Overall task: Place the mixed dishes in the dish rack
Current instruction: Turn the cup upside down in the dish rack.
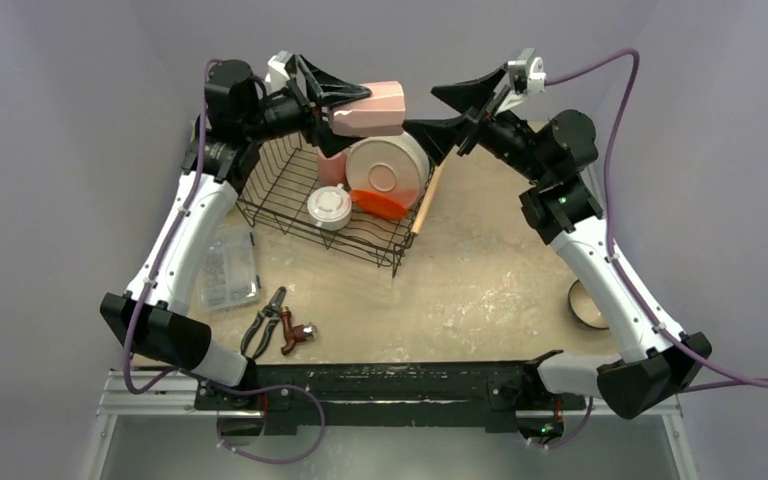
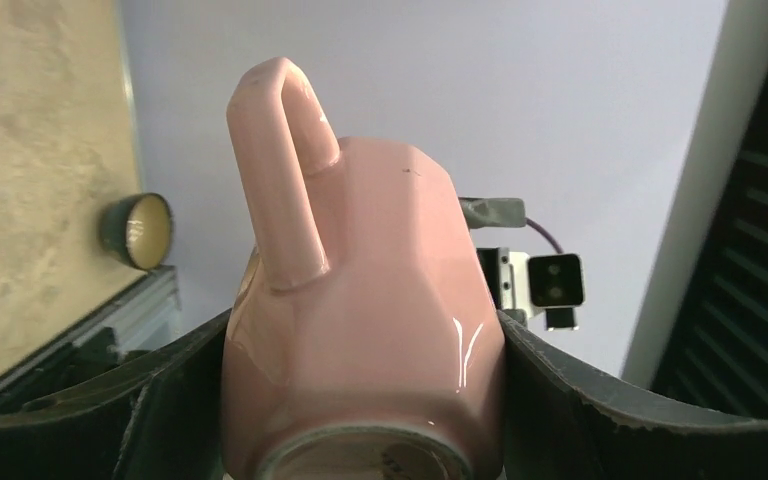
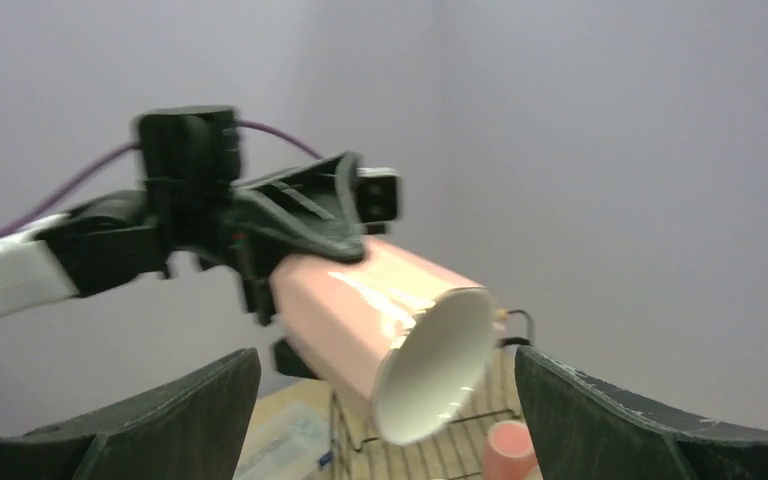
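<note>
Left arm (image 1: 175,245): elbow low at the near left, white forearm rising toward the far side, wrist turned toward the middle.
Left gripper (image 1: 352,108): raised, pointing right, fingers pressed on both sides of the pink mug (image 1: 380,110).
Right arm (image 1: 610,280): elbow low at the near right, forearm rising, wrist aimed left.
Right gripper (image 1: 420,110): raised, jaws spread wide, facing the left gripper, fingertips close to the mug.

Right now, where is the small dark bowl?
In the top view the small dark bowl sits on the right of the table, outside the dish rack, partly hidden behind the right arm.
</note>
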